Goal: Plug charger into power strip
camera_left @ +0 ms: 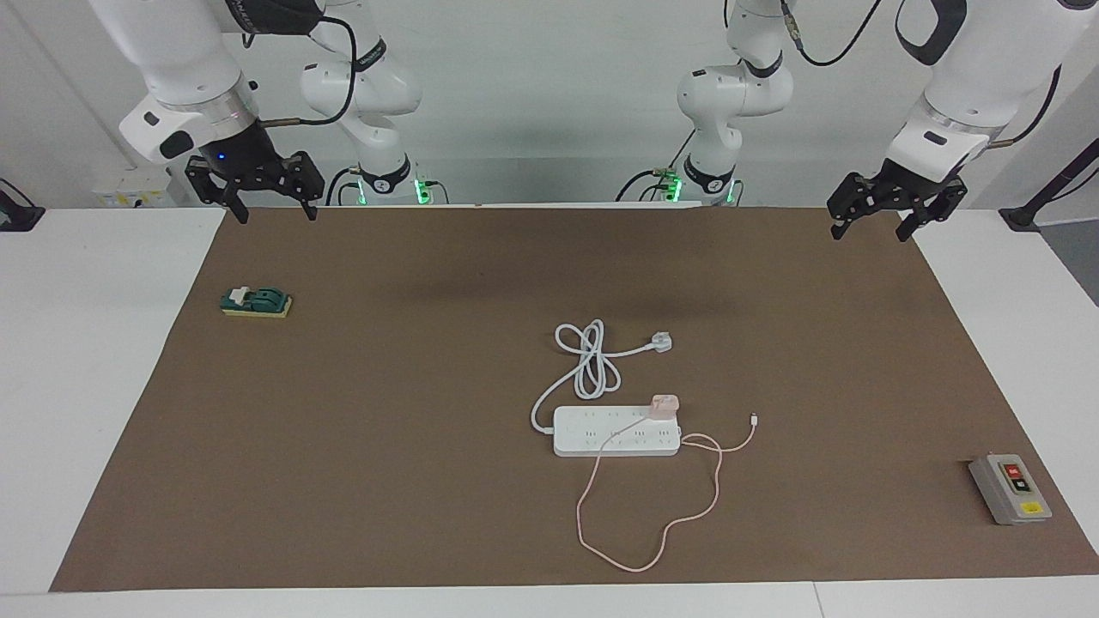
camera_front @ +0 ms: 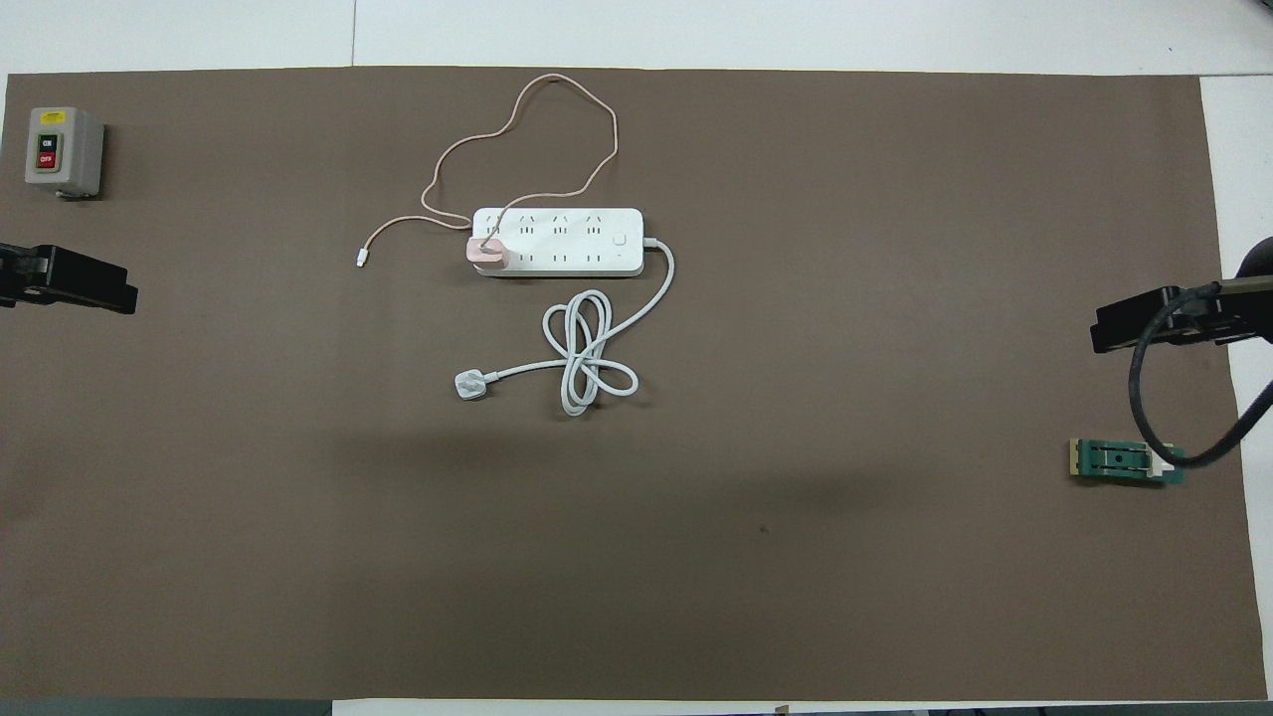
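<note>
The white power strip (camera_left: 601, 432) (camera_front: 567, 239) lies flat near the middle of the brown mat. The pale-pink charger (camera_left: 664, 406) (camera_front: 487, 252) sits upright on the strip, at the end toward the left arm and in the socket row nearer the robots. Its thin pink cable (camera_left: 687, 515) (camera_front: 557, 89) loops over the strip and away from the robots, ending in a small white connector (camera_left: 754, 420) (camera_front: 360, 262). My left gripper (camera_left: 868, 232) (camera_front: 109, 291) hangs open and empty over the middle part of the mat's edge at its own end. My right gripper (camera_left: 276, 215) (camera_front: 1109, 333) waits open and empty over the middle part of the opposite edge.
The strip's thick white cord (camera_left: 588, 360) (camera_front: 587, 363) is coiled nearer the robots, ending in a white three-pin plug (camera_left: 659, 342) (camera_front: 469, 384). A grey button box (camera_left: 1010, 487) (camera_front: 62, 149) stands at the left arm's end. A green switch block (camera_left: 256, 301) (camera_front: 1124, 460) lies at the right arm's end.
</note>
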Robot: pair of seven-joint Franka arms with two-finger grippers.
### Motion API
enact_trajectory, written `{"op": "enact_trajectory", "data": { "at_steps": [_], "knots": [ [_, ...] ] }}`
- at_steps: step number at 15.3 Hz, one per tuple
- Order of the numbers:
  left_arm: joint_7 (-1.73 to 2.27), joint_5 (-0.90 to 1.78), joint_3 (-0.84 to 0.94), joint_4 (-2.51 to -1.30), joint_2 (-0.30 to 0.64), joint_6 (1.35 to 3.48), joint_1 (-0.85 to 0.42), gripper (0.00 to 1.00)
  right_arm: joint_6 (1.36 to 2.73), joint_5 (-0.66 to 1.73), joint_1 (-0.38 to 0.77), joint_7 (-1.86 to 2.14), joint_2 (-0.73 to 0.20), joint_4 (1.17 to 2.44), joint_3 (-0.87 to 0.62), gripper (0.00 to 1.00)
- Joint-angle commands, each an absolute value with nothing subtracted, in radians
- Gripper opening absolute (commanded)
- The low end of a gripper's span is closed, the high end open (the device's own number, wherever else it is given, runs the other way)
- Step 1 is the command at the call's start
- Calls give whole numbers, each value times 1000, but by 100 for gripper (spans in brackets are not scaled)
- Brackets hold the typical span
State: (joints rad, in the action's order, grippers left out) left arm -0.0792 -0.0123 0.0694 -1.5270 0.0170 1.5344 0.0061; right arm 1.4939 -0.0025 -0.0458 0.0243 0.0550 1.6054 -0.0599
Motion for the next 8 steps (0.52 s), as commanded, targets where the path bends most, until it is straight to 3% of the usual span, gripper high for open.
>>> {"op": "enact_trajectory", "data": {
  "at_steps": [1,8],
  "knots": [
    [-64,-31,63,-1523,20,1534,-11,100,1508,20,-55,32,77,1631,-66,100],
    [-64,-29,63,-1559,15,1543,-5,100,1508,20,-57,32,77,1631,-66,100]
  ]
}}
